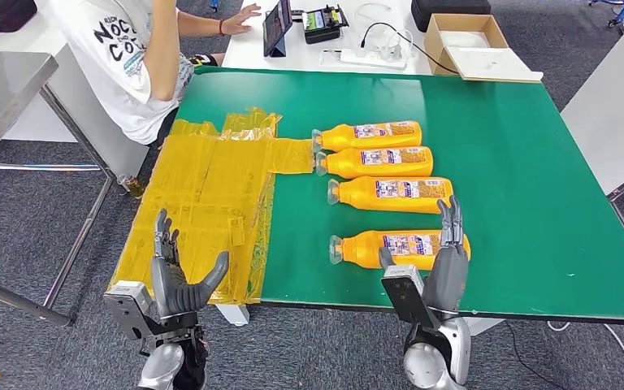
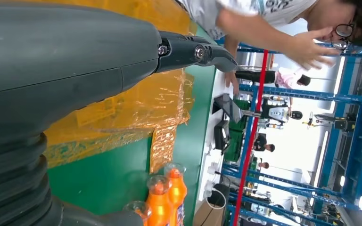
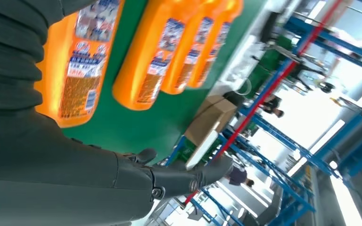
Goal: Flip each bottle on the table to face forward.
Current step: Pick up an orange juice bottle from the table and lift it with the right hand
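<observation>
Several orange bottles lie on their sides in a column on the green table (image 1: 520, 162), caps to the left and labels up. The nearest bottle (image 1: 374, 245) (image 3: 78, 70) lies by the front edge. My right hand (image 1: 447, 260) (image 3: 122, 179) hovers over its base end, fingers straight and apart, holding nothing. The other bottles (image 1: 390, 193) (image 1: 378, 161) (image 1: 370, 134) lie farther back, seen too in the right wrist view (image 3: 146, 61). My left hand (image 1: 175, 272) (image 2: 122, 52) is open above the yellow plastic sheet (image 1: 203, 203), away from the bottles.
A person in a white shirt (image 1: 130, 57) sits at the far left corner, a hand by a tablet (image 1: 276, 28). A cardboard box (image 1: 471, 45), cables and a device lie on the white table behind. The green table's right half is bare.
</observation>
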